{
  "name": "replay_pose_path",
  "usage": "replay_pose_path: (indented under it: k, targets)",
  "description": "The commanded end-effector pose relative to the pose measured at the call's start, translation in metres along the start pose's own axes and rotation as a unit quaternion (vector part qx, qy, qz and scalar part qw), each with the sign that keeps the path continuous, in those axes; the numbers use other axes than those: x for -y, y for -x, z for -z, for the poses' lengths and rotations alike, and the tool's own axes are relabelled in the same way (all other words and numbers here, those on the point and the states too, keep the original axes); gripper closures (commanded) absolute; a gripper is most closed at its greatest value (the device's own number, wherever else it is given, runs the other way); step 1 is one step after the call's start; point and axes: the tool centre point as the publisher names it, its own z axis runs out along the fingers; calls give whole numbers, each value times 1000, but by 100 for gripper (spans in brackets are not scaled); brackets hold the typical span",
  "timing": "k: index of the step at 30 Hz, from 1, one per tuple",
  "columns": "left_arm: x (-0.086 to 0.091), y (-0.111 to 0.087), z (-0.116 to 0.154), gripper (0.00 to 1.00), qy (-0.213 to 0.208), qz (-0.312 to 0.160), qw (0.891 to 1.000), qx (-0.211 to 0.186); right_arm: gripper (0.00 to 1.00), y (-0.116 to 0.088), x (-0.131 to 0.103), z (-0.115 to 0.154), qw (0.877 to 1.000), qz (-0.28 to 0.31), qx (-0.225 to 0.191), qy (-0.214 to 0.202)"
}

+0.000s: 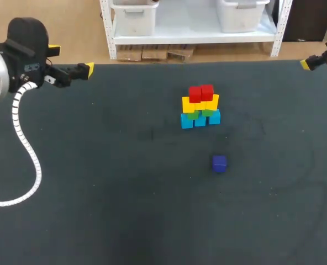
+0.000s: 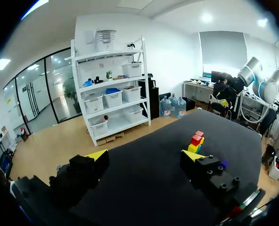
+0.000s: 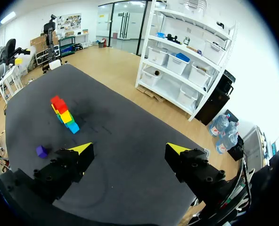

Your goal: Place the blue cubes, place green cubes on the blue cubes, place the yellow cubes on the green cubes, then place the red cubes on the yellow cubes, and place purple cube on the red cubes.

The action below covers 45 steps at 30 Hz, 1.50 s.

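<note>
Purple cube alone on table, stack behind, jaws gaping empty, far corners

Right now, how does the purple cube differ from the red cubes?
The purple cube lies alone on the table; the red cubes sit raised, resting on the yellow cubes. The purple cube is single; the red cubes are a side-by-side pair. All look alike in size.
</note>
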Motion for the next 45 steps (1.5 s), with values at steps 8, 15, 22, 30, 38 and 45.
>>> replay_pose_path:
  k: [8, 15, 22, 30, 38, 45]
  targets:
    - [-5, -1, 3, 0, -20, 0, 1000, 2, 0, 0, -2, 1, 1000, -1, 0, -3]
    - [-5, -1, 3, 0, -20, 0, 1000, 2, 0, -8, -7, -11, 999, 15, -32, 5]
    - [-5, -1, 3, 0, -20, 0, 1000, 2, 0, -16, -51, -12, 990, 113, -71, 47]
    - [-5, -1, 3, 0, -20, 0, 1000, 2, 0, -35, -129, -21, 972, 186, -102, 102]
    - [-5, -1, 3, 0, -20, 0, 1000, 2, 0, -55, -205, -35, 953, 258, -127, 95]
    - [-5, -1, 3, 0, -20, 0, 1000, 2, 0, -80, -253, -51, 910, 378, -168, 11]
